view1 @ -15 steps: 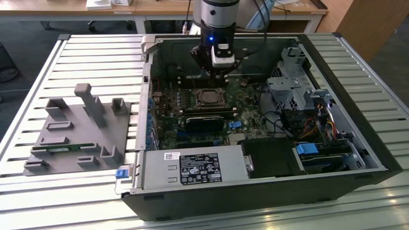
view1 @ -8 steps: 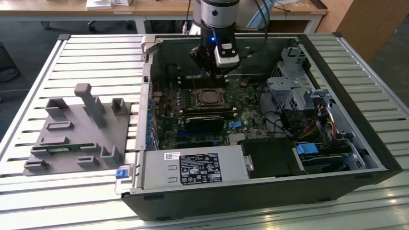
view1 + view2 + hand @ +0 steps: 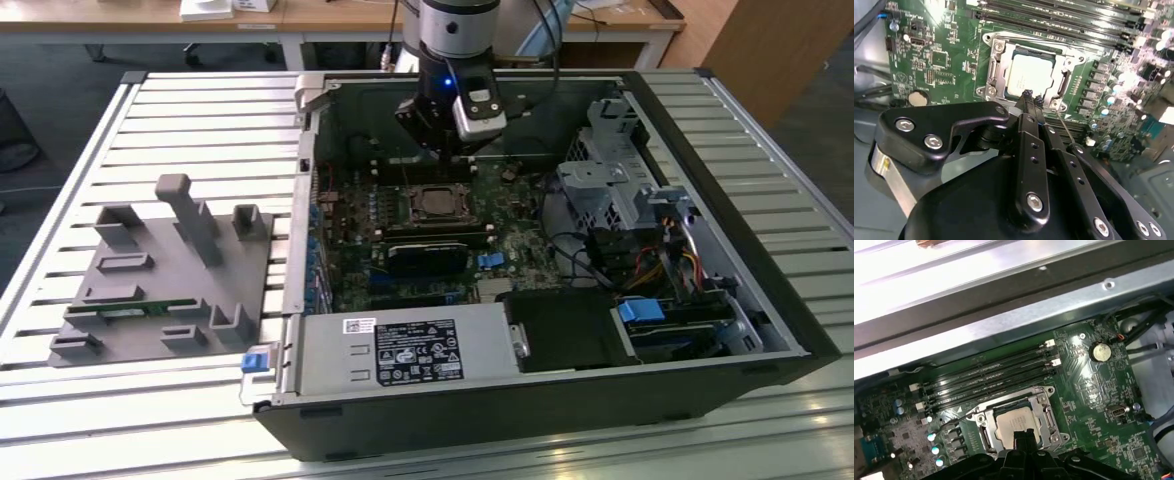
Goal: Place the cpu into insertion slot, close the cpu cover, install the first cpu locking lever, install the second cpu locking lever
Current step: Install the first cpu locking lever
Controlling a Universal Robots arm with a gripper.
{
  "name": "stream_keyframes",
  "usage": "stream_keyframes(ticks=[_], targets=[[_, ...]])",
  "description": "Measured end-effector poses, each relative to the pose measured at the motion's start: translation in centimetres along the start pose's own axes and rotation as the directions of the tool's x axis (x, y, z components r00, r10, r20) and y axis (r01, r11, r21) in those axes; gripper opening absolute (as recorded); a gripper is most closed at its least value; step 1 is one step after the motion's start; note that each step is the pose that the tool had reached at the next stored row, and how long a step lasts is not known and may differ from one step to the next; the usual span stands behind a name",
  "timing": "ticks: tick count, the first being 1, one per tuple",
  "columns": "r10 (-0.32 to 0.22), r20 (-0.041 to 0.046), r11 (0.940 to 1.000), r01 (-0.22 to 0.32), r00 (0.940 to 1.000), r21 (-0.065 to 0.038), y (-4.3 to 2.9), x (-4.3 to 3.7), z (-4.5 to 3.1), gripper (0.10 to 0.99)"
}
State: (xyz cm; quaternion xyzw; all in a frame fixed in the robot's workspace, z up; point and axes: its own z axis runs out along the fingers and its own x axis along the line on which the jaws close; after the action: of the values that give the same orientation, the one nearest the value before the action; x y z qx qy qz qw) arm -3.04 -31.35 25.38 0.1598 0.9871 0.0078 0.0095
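The gripper (image 3: 1032, 96) hangs over the CPU socket (image 3: 991, 91) with its fingers (image 3: 1027, 102) drawn together, and I can see nothing between them. The cpu (image 3: 1029, 74) sits in that socket on the motherboard (image 3: 934, 55). The cpu cover (image 3: 995, 75) looks to lie flat around it, with the chip's pale top showing through the window. In both wrist views the fingertips fall on the edge of the chip, but I can't say whether they touch it. In the exterior view the socket lies just to the near side of the gripper. What matters, I'd judge, is the thin wire locking lever (image 3: 1066, 129). It stands off the socket on the side away from the coin cell (image 3: 918, 98), slanting out from the socket's corner just beside the fingers.
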Motion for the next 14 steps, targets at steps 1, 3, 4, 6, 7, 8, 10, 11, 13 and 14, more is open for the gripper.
stream_keyframes(ticks=[1, 3, 4, 6, 7, 8, 10, 11, 13, 14], targets=[[-0.015, -0.0003, 0.9999, 0.015, 0.9999, 0.000, 0.00, 0.00, 0.00, 0.106], [-0.049, -0.0009, 0.9988, 0.049, 0.9988, -0.001, 0.00, 0.00, 0.00, 0.106], [-0.067, -0.0012, 0.9978, 0.067, 0.9978, -0.001, 0.00, 0.00, 0.00, 0.106], [-0.103, -0.0018, 0.9947, 0.103, 0.9947, -0.002, 0.00, 0.00, 0.00, 0.106], [-0.121, -0.0021, 0.9927, 0.121, 0.9927, -0.002, 0.00, 0.00, 0.00, 0.106], [-0.139, -0.0024, 0.9902, 0.139, 0.9902, -0.002, 0.00, 0.00, 0.00, 0.106], [-0.175, -0.0030, 0.9846, 0.175, 0.9846, -0.003, 0.00, 0.00, 0.00, 0.106], [-0.193, -0.0033, 0.9812, 0.193, 0.9812, -0.003, 0.00, 0.00, 0.00, 0.106], [-0.227, -0.0038, 0.9738, 0.227, 0.9738, -0.004, 0.00, 0.00, 0.00, 0.106], [-0.244, -0.0040, 0.9699, 0.244, 0.9699, -0.005, 0.00, 0.00, 0.00, 0.106]])
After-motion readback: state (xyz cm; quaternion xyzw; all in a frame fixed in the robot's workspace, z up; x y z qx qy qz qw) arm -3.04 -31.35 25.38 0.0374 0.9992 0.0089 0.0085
